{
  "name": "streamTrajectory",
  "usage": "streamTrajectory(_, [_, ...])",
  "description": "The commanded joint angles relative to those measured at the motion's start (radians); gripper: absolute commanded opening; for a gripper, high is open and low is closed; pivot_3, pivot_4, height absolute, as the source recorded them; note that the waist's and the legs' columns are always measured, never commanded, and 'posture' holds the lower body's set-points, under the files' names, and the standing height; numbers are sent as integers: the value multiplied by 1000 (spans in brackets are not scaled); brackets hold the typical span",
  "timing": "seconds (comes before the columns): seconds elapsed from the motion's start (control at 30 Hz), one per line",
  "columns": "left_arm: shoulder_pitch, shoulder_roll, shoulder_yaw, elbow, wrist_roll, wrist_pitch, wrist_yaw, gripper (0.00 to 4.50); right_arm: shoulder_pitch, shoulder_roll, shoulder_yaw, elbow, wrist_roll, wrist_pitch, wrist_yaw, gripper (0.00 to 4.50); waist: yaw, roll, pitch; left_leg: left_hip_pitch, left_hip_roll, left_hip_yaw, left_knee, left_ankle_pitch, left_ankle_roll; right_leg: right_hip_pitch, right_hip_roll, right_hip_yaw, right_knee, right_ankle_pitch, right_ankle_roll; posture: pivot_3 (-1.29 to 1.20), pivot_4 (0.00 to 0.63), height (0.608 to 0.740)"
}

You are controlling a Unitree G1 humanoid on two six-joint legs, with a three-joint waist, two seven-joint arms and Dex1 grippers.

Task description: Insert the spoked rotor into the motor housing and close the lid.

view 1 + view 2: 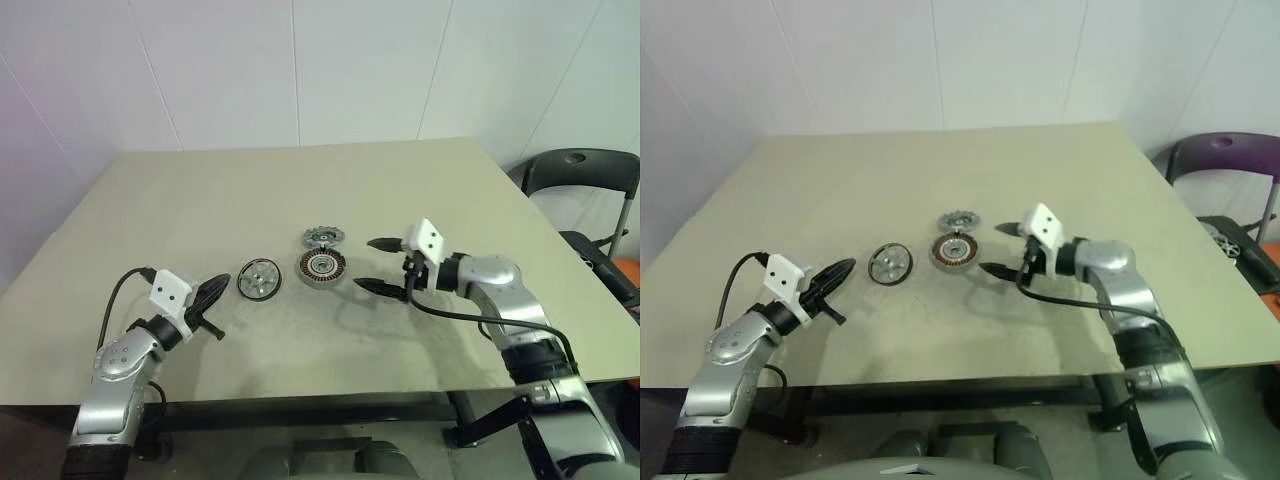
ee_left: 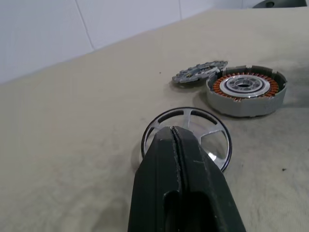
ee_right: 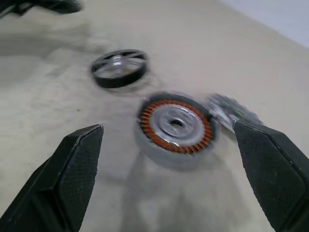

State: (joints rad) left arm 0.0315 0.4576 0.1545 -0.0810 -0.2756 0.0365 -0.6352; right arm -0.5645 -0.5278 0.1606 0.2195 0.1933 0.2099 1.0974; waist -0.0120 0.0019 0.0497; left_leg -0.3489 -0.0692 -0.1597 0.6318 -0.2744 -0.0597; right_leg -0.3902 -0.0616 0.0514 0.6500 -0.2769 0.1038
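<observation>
The spoked rotor (image 1: 259, 278) lies flat on the beige table (image 1: 200, 200), dark rim up, silver spokes showing (image 2: 187, 133). Just to its right sits the motor housing (image 1: 321, 266), a ring of copper windings around a silvery centre (image 3: 176, 125). The grey toothed lid (image 1: 323, 237) lies behind the motor housing, its edge leaning on it (image 2: 200, 72). My left gripper (image 1: 211, 291) is shut and empty, a short way left of the spoked rotor. My right gripper (image 1: 379, 264) hovers open just right of the motor housing, its fingers (image 3: 72, 166) spread wide toward it.
A dark chair (image 1: 585, 180) stands off the table's right side. The table's front edge (image 1: 300, 398) runs close under both arms. Bare tabletop lies behind and to the left of the parts.
</observation>
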Motion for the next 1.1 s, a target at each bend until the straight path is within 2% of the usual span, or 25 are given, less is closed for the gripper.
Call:
streamTrajectory(0.03, [-1,14,29,-31,-17,-19,-4,32,-124,-1,82,-10,-66,33,41,4500,1,0,0,0,0,0,0,0,0,0,0,0,0,0,0,0,0,740])
streamTrajectory(0.23, [11,-3,24,-40,-9,-28,7,32,-319,32,234,98,-188,69,104,4500,0,0,0,-3,0,-1,0,0,0,-3,0,0,0,0,0,0,0,740])
streamTrajectory(0.47, [31,-21,29,-55,-2,-39,25,32,-499,115,391,341,-380,43,113,4500,0,0,0,-5,0,-2,-1,0,0,-6,0,-1,0,0,0,0,0,740])
streamTrajectory(0.7, [52,-23,34,-69,-2,-45,40,32,-556,173,444,446,-459,8,150,4500,-3,0,0,-6,-1,-4,-2,0,0,-8,0,-1,1,0,0,0,0,740])
streamTrajectory(1.1, [51,-30,24,-80,6,-46,57,32,-562,244,452,503,-517,11,158,4500,-3,0,0,-6,-1,-4,-1,0,-1,-8,0,-1,2,0,0,0,0,740])
